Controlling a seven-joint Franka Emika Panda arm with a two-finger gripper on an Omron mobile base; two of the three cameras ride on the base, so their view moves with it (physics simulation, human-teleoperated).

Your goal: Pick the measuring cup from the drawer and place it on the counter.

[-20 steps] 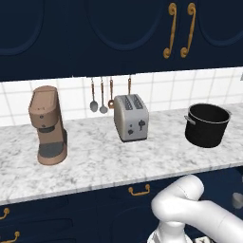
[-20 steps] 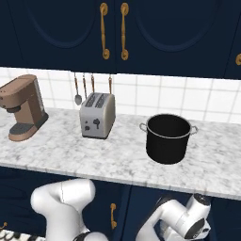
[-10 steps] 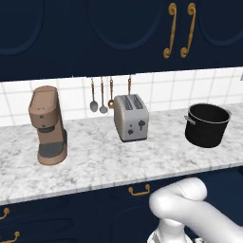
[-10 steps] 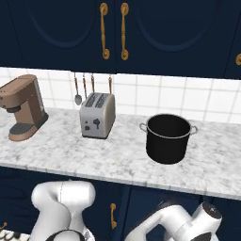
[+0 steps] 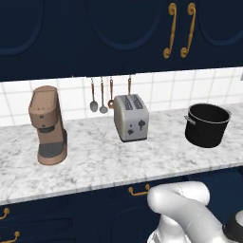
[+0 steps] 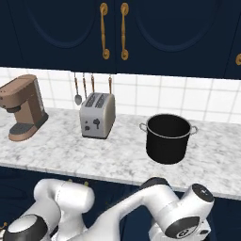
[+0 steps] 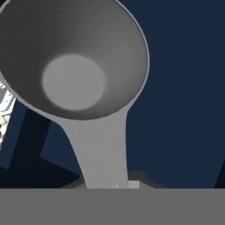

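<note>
Down in the hand view, my gripper [image 7: 115, 185] has the flat handle of the grey, round-bowled measuring cup [image 7: 74, 61] running straight down into it, so I read it as pinched on that handle, though the fingertips themselves are hidden. The bowl faces me, open side up toward the camera, with navy cabinet [image 7: 184, 88] behind; I judge it is out of the drawer, low beneath the counter edge. Above, the white-and-grey speckled marble counter [image 5: 95, 166] offers bare space between the brown coffee machine [image 5: 46, 126] and the silver two-slot toaster [image 5: 131, 117]. The black stock pot [image 6: 168, 138] stands well apart to the right. Next I need height.
</note>
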